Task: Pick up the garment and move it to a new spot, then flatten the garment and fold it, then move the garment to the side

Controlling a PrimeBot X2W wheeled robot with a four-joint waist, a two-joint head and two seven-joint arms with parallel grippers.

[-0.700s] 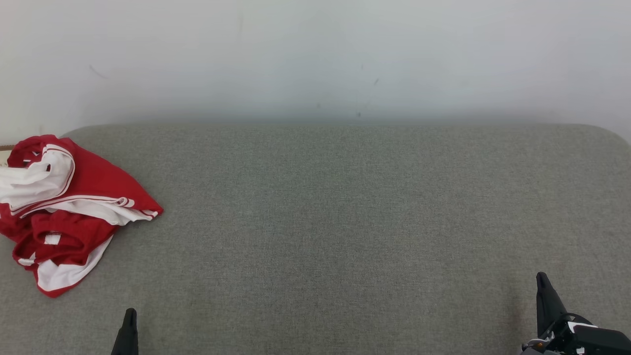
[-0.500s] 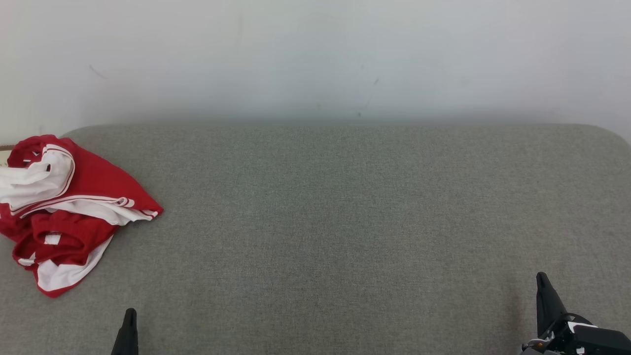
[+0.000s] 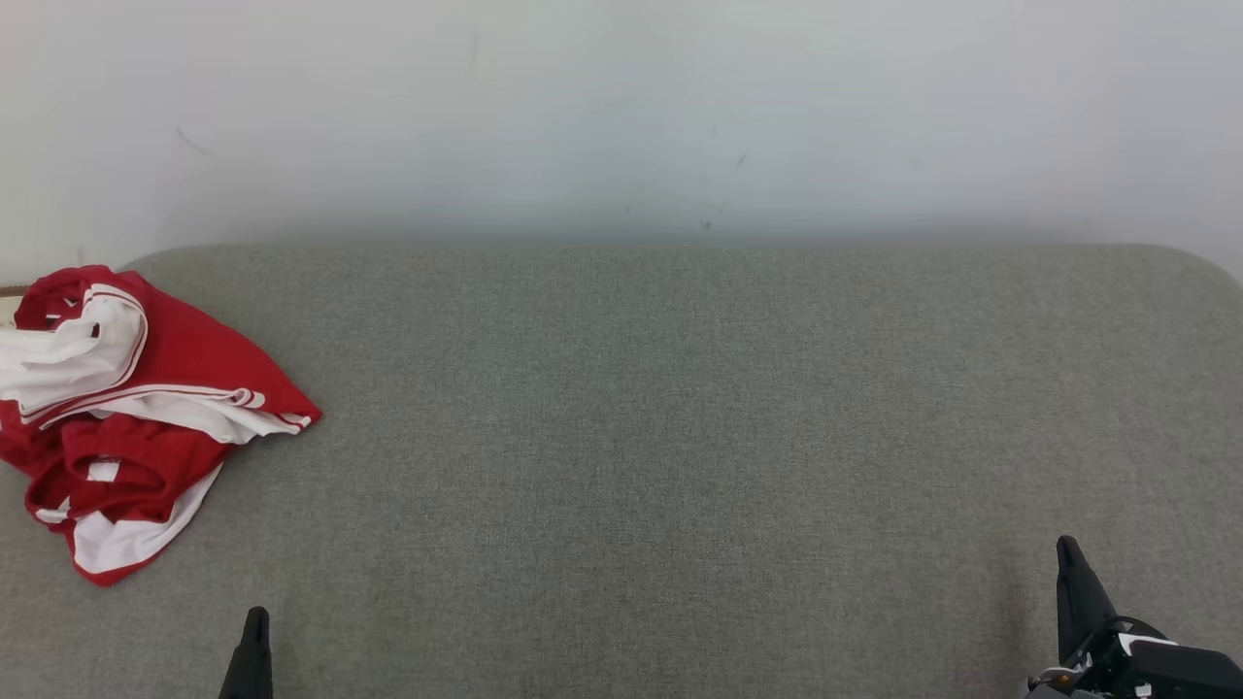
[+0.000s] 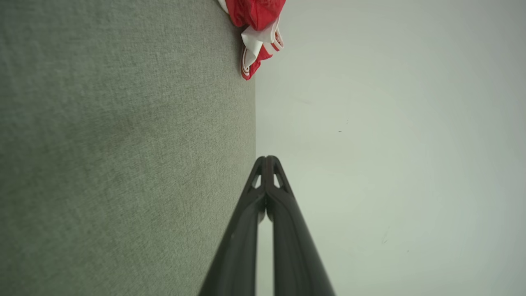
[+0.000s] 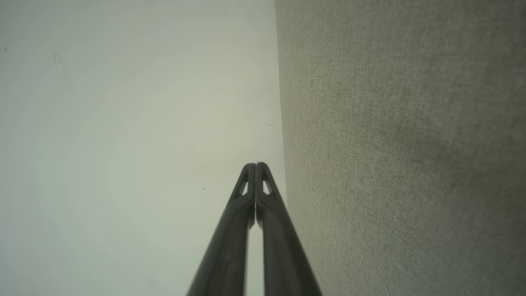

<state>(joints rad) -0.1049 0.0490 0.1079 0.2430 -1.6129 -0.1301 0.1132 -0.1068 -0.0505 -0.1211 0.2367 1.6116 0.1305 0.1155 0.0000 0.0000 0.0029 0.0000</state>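
A crumpled red and white garment lies in a heap at the far left of the grey padded table; the left wrist view catches a corner of the garment at its top edge. My left gripper sits low at the near edge, well below and right of the heap, with its tips pressed together and nothing held. Over at the lower right, my right gripper is likewise shut and empty, far from the cloth.
A pale wall rises straight behind the table's far edge. The table's rounded corners show at the back left and back right. Grey fabric stretches between the garment and the right gripper.
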